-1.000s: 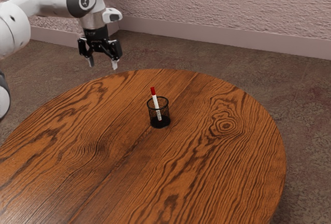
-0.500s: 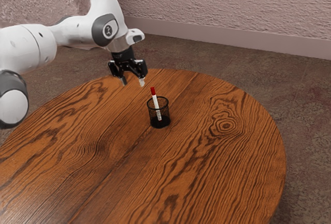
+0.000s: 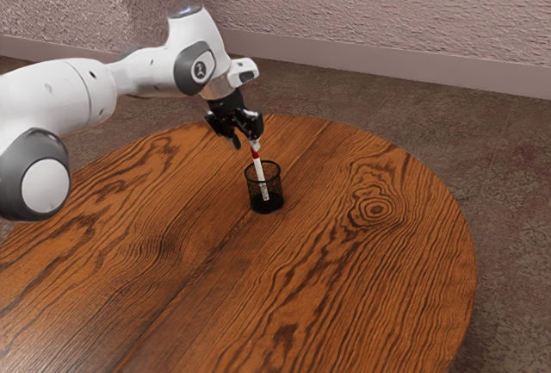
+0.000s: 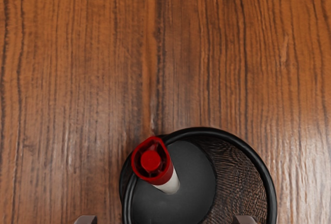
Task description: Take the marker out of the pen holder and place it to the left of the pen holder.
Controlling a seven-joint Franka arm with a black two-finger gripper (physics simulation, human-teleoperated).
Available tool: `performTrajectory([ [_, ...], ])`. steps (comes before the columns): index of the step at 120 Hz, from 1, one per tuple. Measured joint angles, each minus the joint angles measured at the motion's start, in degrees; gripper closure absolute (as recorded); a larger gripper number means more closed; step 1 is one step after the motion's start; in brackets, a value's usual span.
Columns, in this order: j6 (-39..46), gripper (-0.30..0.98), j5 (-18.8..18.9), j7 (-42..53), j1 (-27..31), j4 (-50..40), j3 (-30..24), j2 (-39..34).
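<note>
Closer to the marker (image 3: 261,173) than in the earlier frame, the gripper (image 3: 246,145) has travelled toward the exterior view's right and now hangs above it, fingers spread apart and grasping nothing. Part of the red cap (image 4: 150,161) is hidden by a fingertip in the exterior view, the lower barrel is veiled by dark mesh, and the wrist view cuts off part of the pen holder (image 3: 274,190). Cap upward, the marker points steeply up, its long axis tilted toward the exterior view's left; it is inside the pen holder, leaning at the rim. Upright, the pen holder stands on the round tabletop (image 3: 362,287), nearer its far edge than the edge closest to the exterior camera.
</note>
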Motion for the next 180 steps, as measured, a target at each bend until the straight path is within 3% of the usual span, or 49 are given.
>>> performTrajectory([
  [26,1.6,0.49,0.1,1.1,0.0,2.7,0.0,2.9],
  [76,3.3,0.54,0.8,2.4,0.0,5.9,-0.1,7.0],
  [127,3.3,0.73,3.2,2.6,-0.1,5.7,-0.2,6.4],
  [180,0.2,0.79,6.3,1.7,-0.5,7.7,0.1,3.9],
])
